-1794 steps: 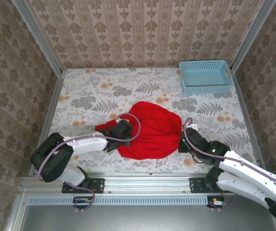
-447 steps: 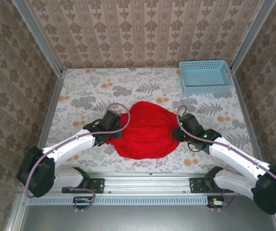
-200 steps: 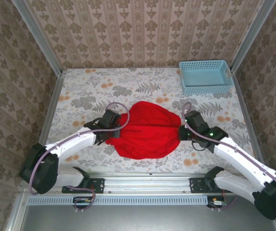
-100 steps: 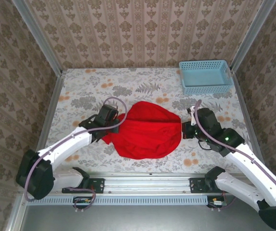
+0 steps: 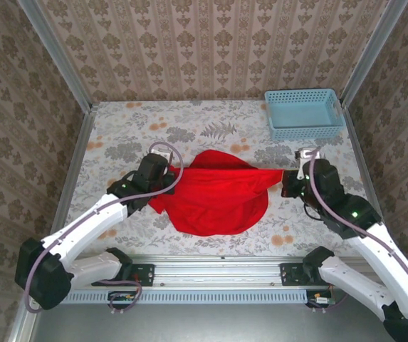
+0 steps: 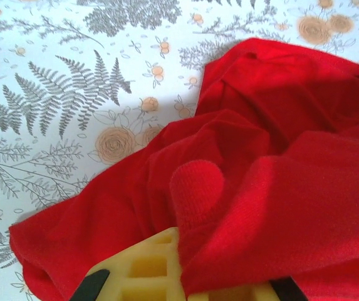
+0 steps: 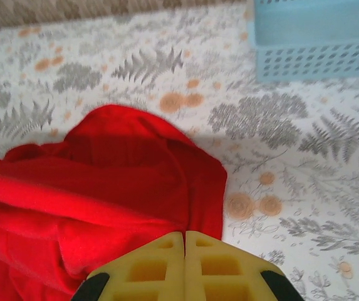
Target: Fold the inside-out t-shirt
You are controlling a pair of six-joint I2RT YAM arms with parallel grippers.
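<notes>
1. Inside-out t-shirt (image 5: 214,199) (image 6: 279,188) (image 7: 104,188): plain bright red soft cloth, one piece. It lies bunched on the worktop, near the middle and toward the near edge. A taut ridge runs across its far side from the left end effector to the right one. The lower part sags in a rounded heap on the surface.
2. Left end effector (image 5: 164,188) (image 6: 182,263): at the shirt's left edge. In the left wrist view, red cloth is pinched between the yellow pads and drapes over one finger. A small rounded fold stands just above the tips.
3. Right end effector (image 5: 288,187) (image 7: 184,244): at the shirt's right edge. Its yellow pads are pressed together with only a thin seam between them. The cloth is drawn out to a point at their tips, so it is gripped there.
4. Basket (image 5: 305,114) (image 7: 317,37): light-blue plastic, rectangular, with perforated walls. It stands in the far right corner of the worktop, well apart from the shirt.
5. Worktop (image 5: 132,135): covered in a pale sheet printed with grey ferns and orange blossoms.
6. Walls (image 5: 211,43): beige damask-pattern paper on three sides, with metal corner posts.
7. Rail (image 5: 211,274): a metal rail along the near edge, carrying both arm bases.
</notes>
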